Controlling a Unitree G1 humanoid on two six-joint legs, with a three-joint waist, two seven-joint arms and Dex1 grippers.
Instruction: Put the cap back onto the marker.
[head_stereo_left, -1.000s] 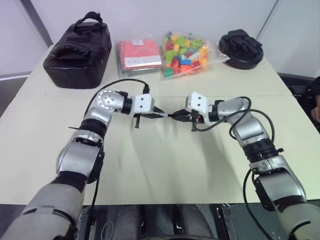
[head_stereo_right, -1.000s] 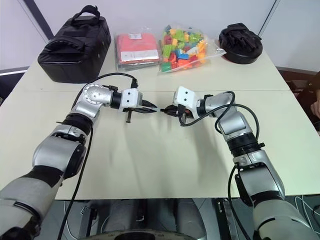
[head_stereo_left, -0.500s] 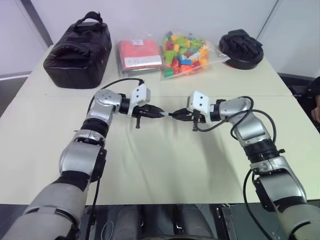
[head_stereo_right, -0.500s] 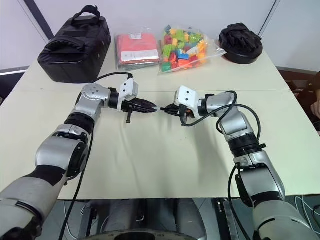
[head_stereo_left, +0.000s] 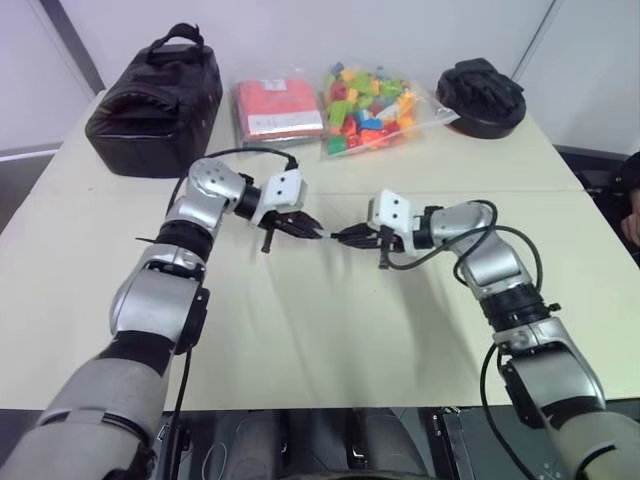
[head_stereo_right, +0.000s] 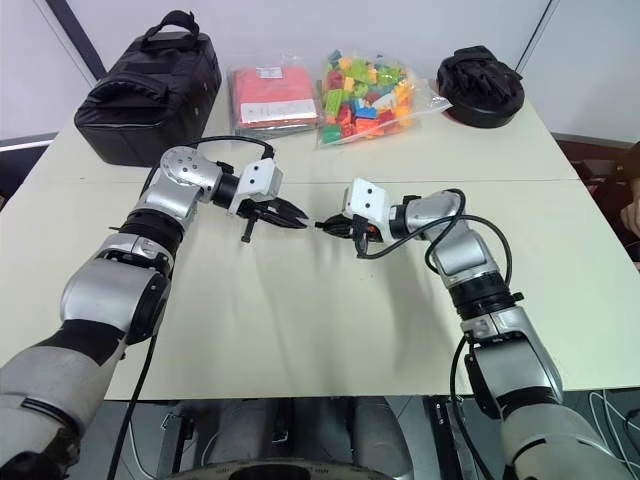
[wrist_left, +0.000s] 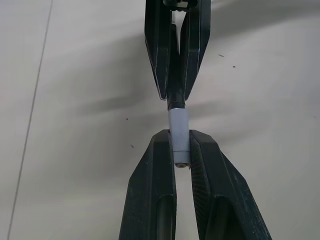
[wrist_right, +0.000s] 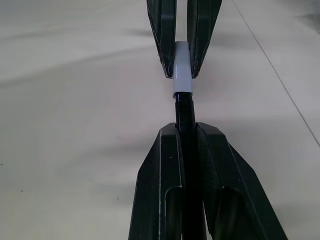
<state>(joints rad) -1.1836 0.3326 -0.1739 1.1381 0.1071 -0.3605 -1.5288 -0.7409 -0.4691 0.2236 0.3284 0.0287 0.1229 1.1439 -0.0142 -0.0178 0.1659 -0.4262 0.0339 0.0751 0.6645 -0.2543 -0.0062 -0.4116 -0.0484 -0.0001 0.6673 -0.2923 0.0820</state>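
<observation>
Left wrist view: left pincer (wrist_left: 181, 150) clamps cap (wrist_left: 178, 131), right pincer (wrist_right: 186, 137) clamps marker (wrist_right: 184, 112), tips meeting above bare table (head_stereo_left: 330, 320).

One marker (wrist_right: 185, 122), one cap (wrist_left: 178, 135), one black bag (head_stereo_left: 155, 93), two claws.

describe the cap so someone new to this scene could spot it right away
Over the middle of the cream table, the two black-fingered grippers meet tip to tip. The left gripper pinches the cap, a short pale grey tube, against the thin black marker in the right gripper.

Bare table (head_stereo_left: 330, 330) below; bag (head_stereo_left: 155, 95) and blocks (head_stereo_left: 370, 105) crowd its far edge.
</observation>
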